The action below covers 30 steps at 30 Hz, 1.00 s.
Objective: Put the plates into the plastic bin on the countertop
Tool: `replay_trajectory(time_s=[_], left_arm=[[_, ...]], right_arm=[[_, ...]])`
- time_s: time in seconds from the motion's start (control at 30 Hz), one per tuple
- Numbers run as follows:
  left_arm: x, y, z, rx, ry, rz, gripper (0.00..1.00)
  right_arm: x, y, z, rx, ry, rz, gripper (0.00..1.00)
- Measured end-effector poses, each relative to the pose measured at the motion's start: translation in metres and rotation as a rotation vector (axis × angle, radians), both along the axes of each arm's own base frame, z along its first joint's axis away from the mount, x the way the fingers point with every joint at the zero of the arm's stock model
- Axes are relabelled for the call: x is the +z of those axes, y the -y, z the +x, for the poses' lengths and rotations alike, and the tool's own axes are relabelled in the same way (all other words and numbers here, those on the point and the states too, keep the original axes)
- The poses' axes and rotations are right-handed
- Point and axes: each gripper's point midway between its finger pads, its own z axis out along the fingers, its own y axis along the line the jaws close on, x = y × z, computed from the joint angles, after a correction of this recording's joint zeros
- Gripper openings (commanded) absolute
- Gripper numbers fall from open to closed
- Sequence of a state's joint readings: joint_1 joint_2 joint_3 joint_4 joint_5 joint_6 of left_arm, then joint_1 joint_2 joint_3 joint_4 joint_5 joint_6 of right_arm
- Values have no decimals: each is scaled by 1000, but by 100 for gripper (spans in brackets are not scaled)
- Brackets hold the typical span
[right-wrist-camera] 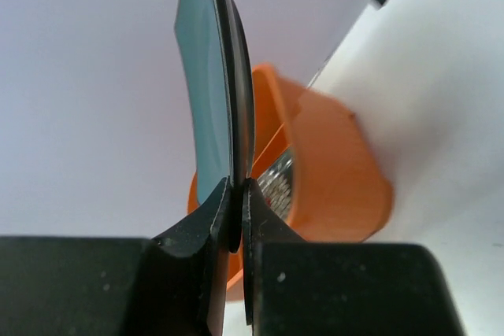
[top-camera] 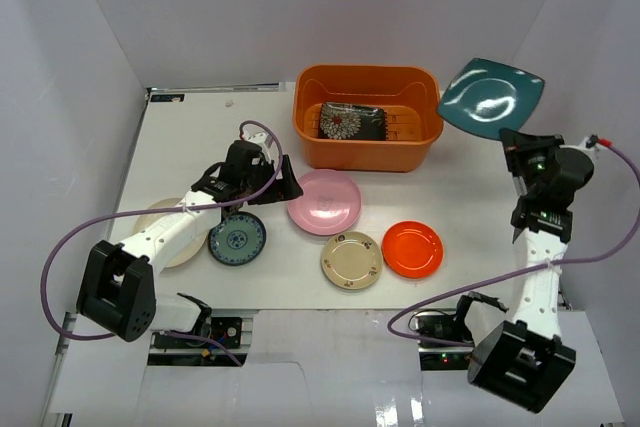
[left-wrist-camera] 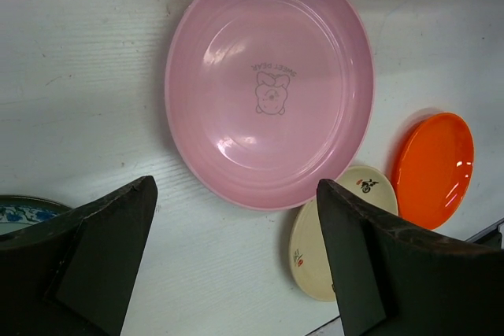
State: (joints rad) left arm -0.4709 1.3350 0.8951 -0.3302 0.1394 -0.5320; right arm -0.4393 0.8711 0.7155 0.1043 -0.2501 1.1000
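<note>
- The teal square plate (top-camera: 491, 97) is off the countertop (top-camera: 460, 187), in the air just beyond the right end of the plastic bin (top-camera: 368, 152). From above, its left corner reaches that end's rim.
- The right gripper (top-camera: 520, 139) has it: the jaws are pinched shut on the plate's near edge. The right wrist view shows the plate (right-wrist-camera: 213, 76) edge-on, rising straight out of the clamped jaws.
- In that same view the bin (right-wrist-camera: 339, 171) sits ahead and slightly to one side of the plate. My judgement is that the coming move turns on this: the bin lies to the left of the right gripper, so the plate must travel left over the rim before release.
- The black-floral plate (top-camera: 352, 123) already lies inside the bin, toward its left half, leaving the right half nearer the incoming plate.
- In front of the bin, the pink plate (top-camera: 324, 202) rests flat on the countertop.
- The left gripper (top-camera: 272, 183) hovers at the pink plate's left edge, jaws spread wide and holding nothing. Its wrist view frames that plate (left-wrist-camera: 269, 84) between the fingers (left-wrist-camera: 118, 226).
- Further from the bin's front lie the cream-gold plate (top-camera: 351, 259) and the orange-red plate (top-camera: 412, 248). Off to the left are the blue-patterned plate (top-camera: 237, 240) and a white plate (top-camera: 165, 232) partly under the left arm.
</note>
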Motion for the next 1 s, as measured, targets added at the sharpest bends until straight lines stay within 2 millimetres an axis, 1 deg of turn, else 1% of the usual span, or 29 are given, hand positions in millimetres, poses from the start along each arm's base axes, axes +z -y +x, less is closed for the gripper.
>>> replay_trajectory(time_s=[0.07,0.13,0.17,0.2,0.27,0.3,0.37,0.47,0.57,0.63,0.73,0.77,0.93,0.97,1.0], left_arm=[[0,0,0,2,1,1,92],[0,-1,1,7,3,6,91],[-1,-2,2,11,5,9,91],[-1,-3,3,16,7,13,91],[-1,-4,3,23,9,18,86],[-1,-5,4,25,10,20,86],[-3,-5,4,29,7,27,83],[-15,-6,5,32,-19,48,82],[-31,-9,5,36,-59,80,82],[-42,-11,5,43,-84,105,83],[-55,-13,7,51,-117,131,84],[-59,-12,9,51,-127,138,84],[-77,-7,20,51,-169,162,84],[-80,-6,21,51,-175,165,83],[-83,-5,22,51,-181,168,83]], right_arm=[[13,-22,18,76,-2,-34,8],[20,-57,38,177,-10,-63,8],[23,-77,47,235,-11,-73,8],[25,-99,55,295,-14,-84,8],[25,-134,69,389,-25,-107,8],[22,-151,77,430,-34,-117,8],[14,-175,89,488,-55,-129,8],[-11,-203,110,543,-109,-145,8],[-45,-218,127,564,-175,-157,8],[-71,-224,136,570,-230,-161,8],[-103,-228,147,577,-296,-171,8],[-109,-228,150,579,-308,-170,8],[-121,-230,159,587,-314,-211,8],[-125,-230,159,588,-323,-219,10],[-130,-230,159,591,-332,-227,23]])
